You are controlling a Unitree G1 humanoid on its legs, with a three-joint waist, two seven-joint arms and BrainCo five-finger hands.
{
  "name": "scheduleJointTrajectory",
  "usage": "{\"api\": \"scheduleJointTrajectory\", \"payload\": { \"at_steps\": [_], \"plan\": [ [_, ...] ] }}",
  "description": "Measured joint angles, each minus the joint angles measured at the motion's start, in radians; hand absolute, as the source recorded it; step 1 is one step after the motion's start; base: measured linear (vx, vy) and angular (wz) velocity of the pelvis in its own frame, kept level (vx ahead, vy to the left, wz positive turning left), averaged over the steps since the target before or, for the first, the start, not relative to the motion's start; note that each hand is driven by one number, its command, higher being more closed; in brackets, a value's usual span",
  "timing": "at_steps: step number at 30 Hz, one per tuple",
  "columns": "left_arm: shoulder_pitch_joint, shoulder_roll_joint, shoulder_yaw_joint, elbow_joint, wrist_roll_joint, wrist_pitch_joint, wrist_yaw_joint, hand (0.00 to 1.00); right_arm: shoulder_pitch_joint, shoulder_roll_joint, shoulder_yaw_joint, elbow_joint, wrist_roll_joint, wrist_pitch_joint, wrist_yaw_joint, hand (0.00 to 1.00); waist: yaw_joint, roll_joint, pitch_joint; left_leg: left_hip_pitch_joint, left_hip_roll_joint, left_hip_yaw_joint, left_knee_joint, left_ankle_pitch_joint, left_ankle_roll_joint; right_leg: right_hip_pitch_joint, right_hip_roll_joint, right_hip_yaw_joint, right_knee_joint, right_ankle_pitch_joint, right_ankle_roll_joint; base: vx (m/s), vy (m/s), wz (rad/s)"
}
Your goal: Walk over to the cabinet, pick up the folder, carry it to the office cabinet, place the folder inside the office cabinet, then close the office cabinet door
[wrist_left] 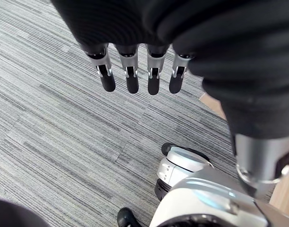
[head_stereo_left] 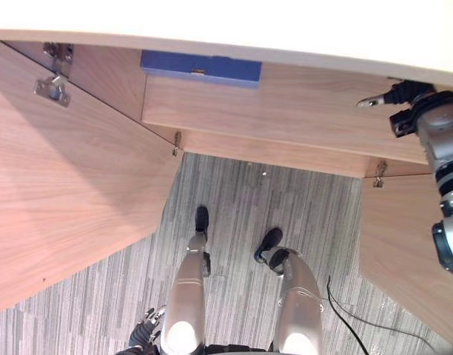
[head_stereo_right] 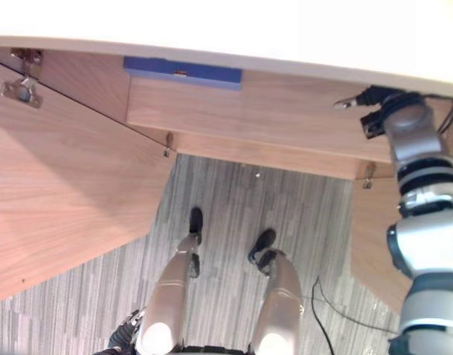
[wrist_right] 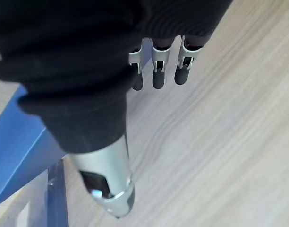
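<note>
A flat blue folder (head_stereo_left: 201, 68) lies on the wooden shelf (head_stereo_left: 286, 111) inside the open cabinet, towards the back left. My right hand (head_stereo_left: 393, 96) reaches over the right part of that shelf, well to the right of the folder and apart from it. In the right wrist view its fingers (wrist_right: 157, 75) are straight above the bare wood, holding nothing, with the folder's blue edge (wrist_right: 17, 151) off to one side. My left hand (wrist_left: 130, 71) hangs low over the carpet, fingers straight and empty.
Both cabinet doors stand open: the left door (head_stereo_left: 64, 200) swings wide towards me and the right door (head_stereo_left: 404, 244) angles out on the right. A pale cabinet top (head_stereo_left: 286, 26) overhangs the shelf. Grey striped carpet (head_stereo_left: 241, 200) lies between the doors.
</note>
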Motion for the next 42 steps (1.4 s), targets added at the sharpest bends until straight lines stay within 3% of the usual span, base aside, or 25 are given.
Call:
{"api": "scheduleJointTrajectory", "payload": {
  "at_steps": [10,17,25,30,34,38,42],
  "plan": [
    [-0.011,0.040,0.002,0.006,0.049,0.001,-0.011,0.00,0.179,0.150,-0.004,0.010,-0.069,0.003,0.051,0.00,-0.001,-0.007,-0.041,0.079,0.017,0.019,-0.007,-0.002,0.002,0.087,0.026,0.000,-0.047,0.017,0.006,0.03,0.025,-0.07],
    [-0.021,0.056,-0.002,0.007,0.066,0.002,-0.011,0.00,0.260,0.260,-0.004,0.029,-0.251,0.020,0.087,0.00,0.002,-0.006,-0.045,0.078,0.028,0.028,-0.004,-0.002,0.002,0.077,0.040,0.010,-0.047,0.019,0.003,0.00,0.000,-0.06],
    [-0.062,0.059,-0.002,0.008,0.074,0.002,-0.011,0.00,0.268,0.272,-0.005,0.032,-0.298,0.020,0.091,0.00,0.014,-0.003,-0.047,0.060,0.032,0.040,0.018,-0.010,0.002,0.062,0.045,0.024,-0.049,0.029,0.000,0.03,0.010,-0.05],
    [-0.098,0.058,-0.002,0.007,0.074,0.005,-0.011,0.00,0.312,0.325,-0.006,0.027,-0.341,0.021,0.090,0.00,0.023,0.000,-0.050,0.073,0.045,0.039,0.047,-0.029,0.001,0.093,0.059,0.024,-0.061,0.033,-0.001,0.01,0.009,-0.04],
    [-0.109,0.037,0.002,0.008,0.089,0.017,-0.004,0.00,0.489,0.475,-0.025,-0.012,-0.378,0.021,0.088,0.00,0.026,0.000,-0.068,0.184,0.080,0.046,0.045,-0.056,-0.009,0.222,0.105,0.019,-0.118,0.033,-0.001,0.03,-0.022,-0.16],
    [-0.147,0.009,0.034,0.030,0.111,0.029,0.027,0.00,0.762,0.670,-0.175,-0.015,-0.366,0.020,0.061,0.00,0.025,0.000,-0.168,0.271,0.115,0.054,0.023,-0.075,-0.022,0.321,0.155,0.009,-0.180,0.031,0.002,0.07,-0.066,-0.12],
    [-0.179,-0.029,0.075,0.047,0.117,0.029,0.062,0.00,0.973,0.768,-0.351,-0.007,-0.303,0.018,0.007,0.00,0.012,-0.004,-0.227,0.360,0.135,0.065,0.033,-0.103,-0.036,0.424,0.185,0.013,-0.222,0.033,-0.002,0.08,-0.031,-0.13]
  ]
}}
